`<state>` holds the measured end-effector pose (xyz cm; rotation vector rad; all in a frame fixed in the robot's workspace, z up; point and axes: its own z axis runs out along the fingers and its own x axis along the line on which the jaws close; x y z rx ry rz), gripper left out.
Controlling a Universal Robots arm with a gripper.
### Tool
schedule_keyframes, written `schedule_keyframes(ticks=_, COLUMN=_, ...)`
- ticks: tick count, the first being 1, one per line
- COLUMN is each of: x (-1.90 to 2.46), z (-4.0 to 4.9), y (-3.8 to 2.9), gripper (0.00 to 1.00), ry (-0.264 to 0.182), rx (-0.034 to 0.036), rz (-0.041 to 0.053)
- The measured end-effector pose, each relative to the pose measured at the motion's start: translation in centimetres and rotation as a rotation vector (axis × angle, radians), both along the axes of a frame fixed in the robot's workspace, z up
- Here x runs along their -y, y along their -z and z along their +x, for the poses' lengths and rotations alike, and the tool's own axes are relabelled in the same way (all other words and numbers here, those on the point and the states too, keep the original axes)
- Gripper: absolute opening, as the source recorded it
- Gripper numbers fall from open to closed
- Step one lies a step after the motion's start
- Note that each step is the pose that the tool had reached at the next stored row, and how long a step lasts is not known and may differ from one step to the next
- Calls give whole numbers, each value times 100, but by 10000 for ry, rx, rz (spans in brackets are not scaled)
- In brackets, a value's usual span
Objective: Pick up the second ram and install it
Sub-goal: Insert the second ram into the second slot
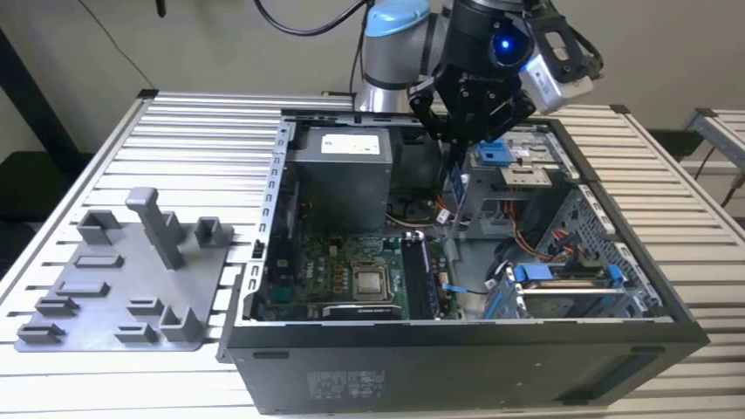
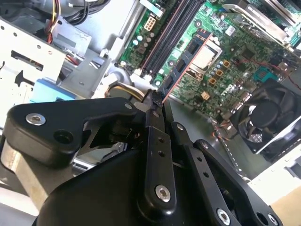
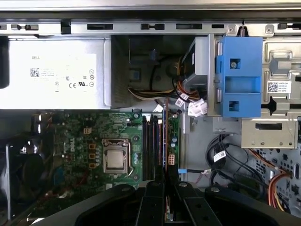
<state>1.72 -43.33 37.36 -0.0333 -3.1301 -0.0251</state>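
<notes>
While the jaws were clamped on the second ram (image 1: pixel 456 190) at the upper centre of the exterior view, the stick hung edge-down over the open computer case (image 1: pixel 466 367) on the worktop (image 1: pixel 198 131). In the second wrist view it ran from centre toward the upper right above the memory slots (image 2: pixel 169 35); any skew could have seated it in the wrong slot. In the first wrist view, lower centre, it stood edge-on beside those slots, near loose cables (image 3: pixel 186 96) that might have snagged it.
</notes>
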Motion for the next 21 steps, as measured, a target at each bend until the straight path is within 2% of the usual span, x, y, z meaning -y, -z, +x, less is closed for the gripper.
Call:
schedule_keyframes(ticks=5, x=0, z=0, y=74, gripper=14, ry=2, rx=6, rz=-5)
schedule_keyframes(ticks=8, x=0, z=0, y=94, gripper=14, ry=1, rx=15, rz=-6)
schedule_keyframes(ticks=21, x=3, z=0, y=111, gripper=14, ry=0, rx=18, rz=-10)
